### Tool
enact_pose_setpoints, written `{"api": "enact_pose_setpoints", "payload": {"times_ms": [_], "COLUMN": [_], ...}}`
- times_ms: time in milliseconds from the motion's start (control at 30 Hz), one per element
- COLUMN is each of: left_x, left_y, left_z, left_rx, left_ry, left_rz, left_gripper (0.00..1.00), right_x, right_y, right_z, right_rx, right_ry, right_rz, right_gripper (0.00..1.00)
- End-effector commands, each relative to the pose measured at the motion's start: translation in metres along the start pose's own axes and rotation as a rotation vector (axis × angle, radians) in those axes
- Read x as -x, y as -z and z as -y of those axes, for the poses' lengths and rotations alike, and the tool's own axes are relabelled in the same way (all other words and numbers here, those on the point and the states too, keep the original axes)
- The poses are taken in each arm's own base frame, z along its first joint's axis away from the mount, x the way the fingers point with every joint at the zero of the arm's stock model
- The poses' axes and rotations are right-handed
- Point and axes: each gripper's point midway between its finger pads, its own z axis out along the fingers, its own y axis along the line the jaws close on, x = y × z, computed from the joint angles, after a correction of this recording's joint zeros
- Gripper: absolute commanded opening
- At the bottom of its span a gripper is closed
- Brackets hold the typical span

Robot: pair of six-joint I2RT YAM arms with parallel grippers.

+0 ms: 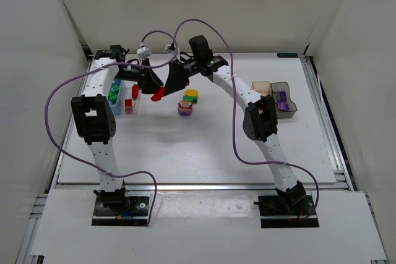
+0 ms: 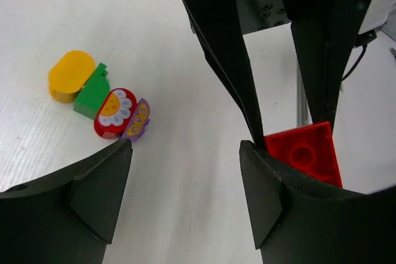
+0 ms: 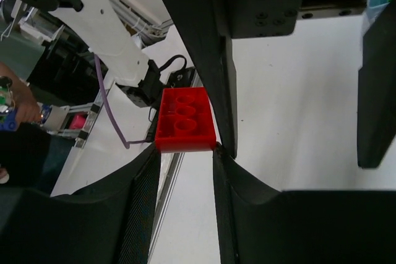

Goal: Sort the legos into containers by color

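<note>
White bench (image 1: 204,146) under us: our right pincer (image 3: 184,156) grasps a red brick (image 3: 185,119) above its far-left part, our left pincer (image 2: 185,153) released just beside; loose bricks (image 2: 99,94) lie mid-bench.

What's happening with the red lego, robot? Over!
Right gripper shut on red lego. Left gripper open, close beside it. Loose legos on table, nothing seen in the way.

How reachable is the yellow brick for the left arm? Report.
Probably yes. The left gripper is open and the yellow brick lies on bare table ahead of it; the right gripper, holding the red brick, crowds one side.
</note>
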Motion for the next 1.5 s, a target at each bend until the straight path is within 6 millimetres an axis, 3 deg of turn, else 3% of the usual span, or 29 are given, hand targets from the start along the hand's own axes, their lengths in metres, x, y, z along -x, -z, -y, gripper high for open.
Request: {"api": "enact_pose_setpoints", "payload": {"times_ms": [0,167,467,667,733,900,1133,1467], "left_x": [0.008,0.011,0.03,0.038,0.038,0.038,0.045,0.038], "left_y": [0.003,0.006,0.025,0.003,-0.023,-0.043,-0.046,-0.054], "left_z": [0.07,0.075,0.053,0.082,0.108,0.149,0.154,0.165], "left_rx": [-0.112,-0.102,-0.045,-0.127,-0.212,-0.289,-0.314,-0.333], "left_ry": [0.248,0.215,0.208,0.297,0.296,0.263,0.239,0.212], "left_rz": [0.031,0.025,0.068,0.056,0.026,-0.001,0.021,-0.02], "left_gripper": [0.81,0.8,0.83,0.84,0.83,0.83,0.83,0.85], "right_x": [0.018,0.011,0.005,-0.004,-0.007,-0.031,-0.052,-0.045], "right_y": [0.005,0.016,0.05,0.067,0.071,0.074,0.083,0.087], "right_z": [-0.033,-0.031,-0.05,-0.057,-0.061,-0.062,-0.063,-0.055], "right_rx": [0.004,-0.016,-0.107,-0.143,-0.156,-0.174,-0.206,-0.241], "right_ry": [0.115,0.151,0.174,0.161,0.165,0.172,0.161,0.174], "right_rz": [-0.001,-0.007,-0.015,-0.018,-0.027,-0.068,-0.103,-0.102], "right_gripper": [0.0,0.0,0.0,0.0,0.0,0.0,0.0,0.0]}}
